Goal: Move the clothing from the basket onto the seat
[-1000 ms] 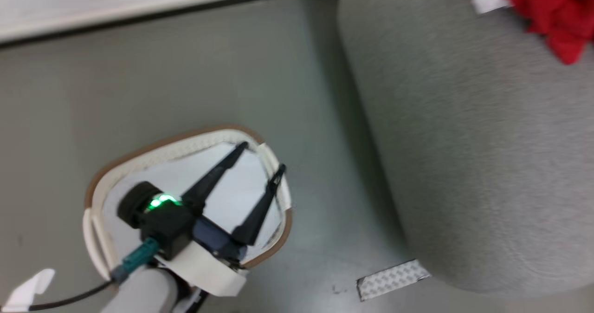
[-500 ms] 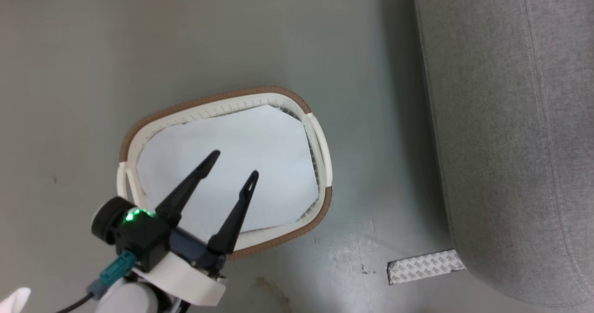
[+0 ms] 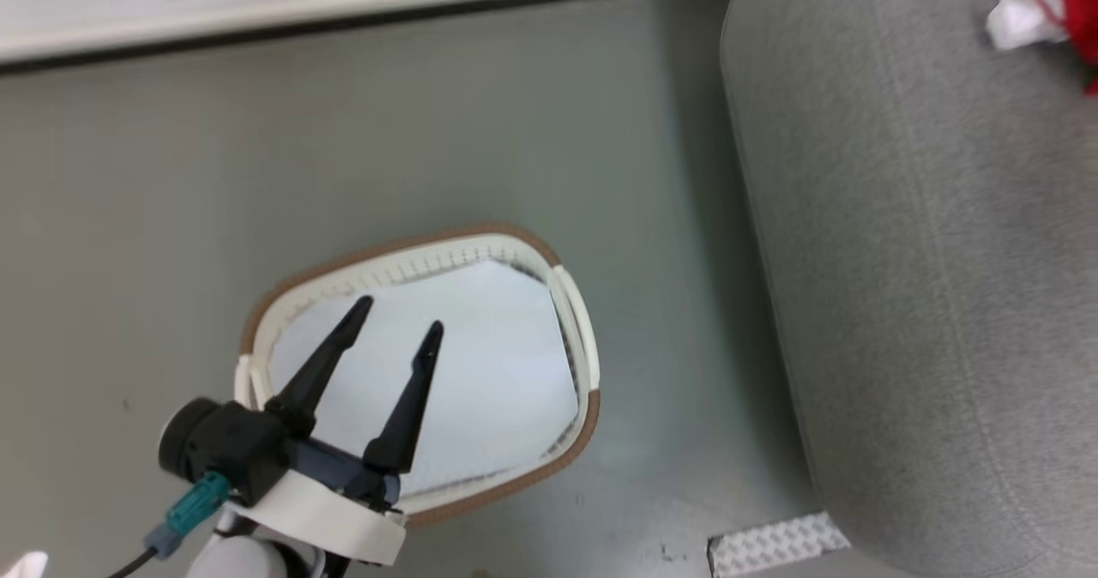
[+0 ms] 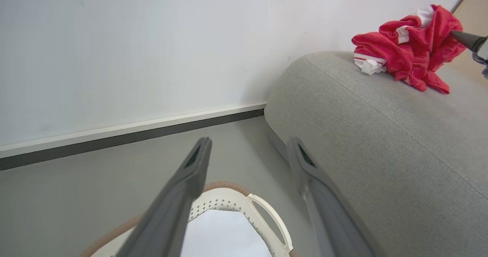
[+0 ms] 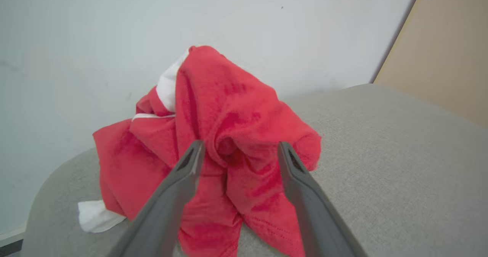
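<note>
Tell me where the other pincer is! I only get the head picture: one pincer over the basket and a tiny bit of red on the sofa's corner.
Observer: The right pincer is at the clothing on the seat, its fingers open on either side of a red fold.
Operator: Is the red pile big?
Observer: It is one crumpled heap with white striped trim, lying near the seat's rounded end.
Operator: What's behind it?
Observer: A white wall, with a beige panel off to one side.
</note>
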Motion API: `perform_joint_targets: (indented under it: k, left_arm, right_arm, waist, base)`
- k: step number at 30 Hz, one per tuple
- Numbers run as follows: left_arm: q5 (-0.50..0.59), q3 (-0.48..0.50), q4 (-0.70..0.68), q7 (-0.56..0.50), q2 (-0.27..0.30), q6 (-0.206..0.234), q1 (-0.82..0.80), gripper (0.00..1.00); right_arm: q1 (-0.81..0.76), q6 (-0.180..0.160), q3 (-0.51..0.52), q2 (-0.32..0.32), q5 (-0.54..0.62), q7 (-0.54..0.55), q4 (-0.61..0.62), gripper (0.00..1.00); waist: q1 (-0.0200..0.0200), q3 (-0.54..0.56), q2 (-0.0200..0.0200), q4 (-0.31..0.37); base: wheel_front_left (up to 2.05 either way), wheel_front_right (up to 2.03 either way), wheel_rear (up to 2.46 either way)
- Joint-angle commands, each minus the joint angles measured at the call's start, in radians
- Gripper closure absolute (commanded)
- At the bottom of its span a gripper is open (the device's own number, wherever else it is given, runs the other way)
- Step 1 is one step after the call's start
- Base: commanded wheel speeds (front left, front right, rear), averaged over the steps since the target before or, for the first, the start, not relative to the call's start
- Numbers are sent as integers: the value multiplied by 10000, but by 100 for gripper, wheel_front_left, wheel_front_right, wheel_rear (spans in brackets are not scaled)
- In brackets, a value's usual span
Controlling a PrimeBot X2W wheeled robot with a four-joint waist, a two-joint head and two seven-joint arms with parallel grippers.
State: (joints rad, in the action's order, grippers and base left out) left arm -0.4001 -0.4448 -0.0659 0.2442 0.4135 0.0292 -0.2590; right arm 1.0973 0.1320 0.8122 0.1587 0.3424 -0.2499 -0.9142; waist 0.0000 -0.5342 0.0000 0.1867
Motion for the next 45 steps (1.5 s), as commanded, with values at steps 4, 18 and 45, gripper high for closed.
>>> perform_joint_targets:
  k: [4, 18, 45]
  left_arm:
    - [-343, 402, 483, 185, -403, 131, 438, 0]
    - [470, 3259, 1341, 201, -2023, -157, 2759, 0]
    - [1990, 5506, 2617, 203, -3473, -1433, 4240, 0]
  right_arm:
    - [-1279, -26, -945, -158, -569, -160, 430, 0]
    - [-6982, -26, -5229, -974, -2848, -157, 4640, 0]
    - [-11460, -26, -7905, -1067, -4223, -159, 6280, 0]
  waist:
    - [0, 1245, 0, -111]
    - [0, 4252, 0, -1061]
    - [0, 5953, 0, -1651]
  base:
    - [0, 0, 0]
    - [0, 0, 0]
    - [0, 0, 0]
